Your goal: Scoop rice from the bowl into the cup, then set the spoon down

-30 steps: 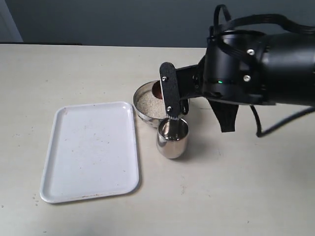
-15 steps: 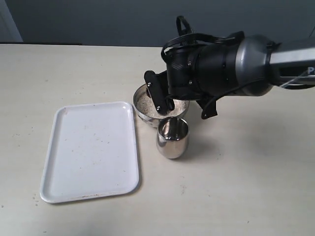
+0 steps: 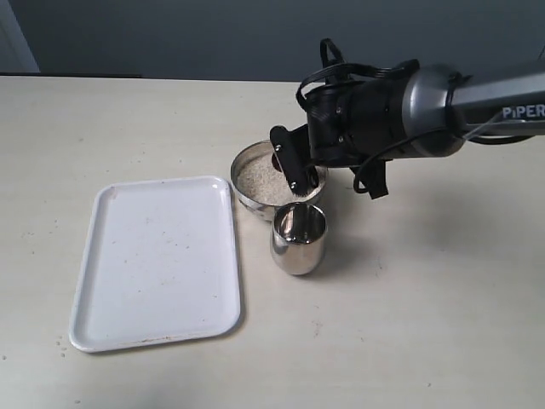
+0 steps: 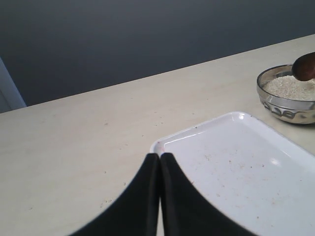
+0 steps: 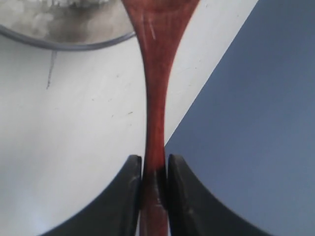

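My right gripper (image 5: 155, 164) is shut on the slender handle of the dark red-brown spoon (image 5: 156, 98). In the exterior view this gripper (image 3: 300, 183) hangs over the right side of the steel bowl (image 3: 245, 169), which holds off-white rice (image 3: 260, 181); the black finger hides most of the spoon there. The left wrist view shows the spoon's oval bowl (image 4: 306, 66) just above the rice (image 4: 288, 87). The steel cup (image 3: 298, 243) stands upright right in front of the bowl. My left gripper (image 4: 160, 156) is shut and empty, near a corner of the tray.
A white rectangular tray (image 3: 153, 260) with scattered specks lies flat to the left of the bowl and cup. The right arm's thick black wrist and cables (image 3: 366, 119) reach in from the right above the table. A dark wall stands behind the table's far edge.
The right arm has drawn back from the camera and turned over the bowl. Its fingers swung left across the rice, then slightly right, holding the spoon throughout. Bowl, cup and tray stayed put.
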### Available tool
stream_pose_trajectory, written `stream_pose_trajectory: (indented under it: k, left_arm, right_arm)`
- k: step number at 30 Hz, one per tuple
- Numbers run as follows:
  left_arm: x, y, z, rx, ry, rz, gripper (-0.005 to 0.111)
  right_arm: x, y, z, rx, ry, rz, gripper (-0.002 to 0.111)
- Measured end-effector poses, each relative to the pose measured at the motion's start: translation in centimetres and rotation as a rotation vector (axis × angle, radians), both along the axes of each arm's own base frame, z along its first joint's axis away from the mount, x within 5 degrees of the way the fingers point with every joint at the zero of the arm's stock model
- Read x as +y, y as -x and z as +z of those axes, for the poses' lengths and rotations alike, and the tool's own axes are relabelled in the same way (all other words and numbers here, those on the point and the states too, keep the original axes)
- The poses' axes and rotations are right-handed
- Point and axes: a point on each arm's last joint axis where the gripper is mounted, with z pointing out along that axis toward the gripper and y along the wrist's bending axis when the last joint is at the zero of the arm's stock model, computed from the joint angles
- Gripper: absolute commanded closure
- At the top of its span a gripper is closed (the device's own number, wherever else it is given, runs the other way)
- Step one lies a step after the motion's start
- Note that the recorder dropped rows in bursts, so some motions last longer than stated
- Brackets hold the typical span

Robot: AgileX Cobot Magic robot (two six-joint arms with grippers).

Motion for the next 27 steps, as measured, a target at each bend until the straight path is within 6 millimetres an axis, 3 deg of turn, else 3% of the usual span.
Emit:
stream_pose_trajectory:
  k: [10,27]
  left_arm:
    - [0.0,0.0,0.0,0.000,0.000,0.000,0.106]
    - [0.0,0.0,0.0,0.000,0.000,0.000,0.106]
  right_arm:
    - [0.7,-0.5,-2.5,0.008,0.031,0.055,0.109]
    - [1.1,-0.6,-2.7,0.029,-0.018,0.087,0.109]
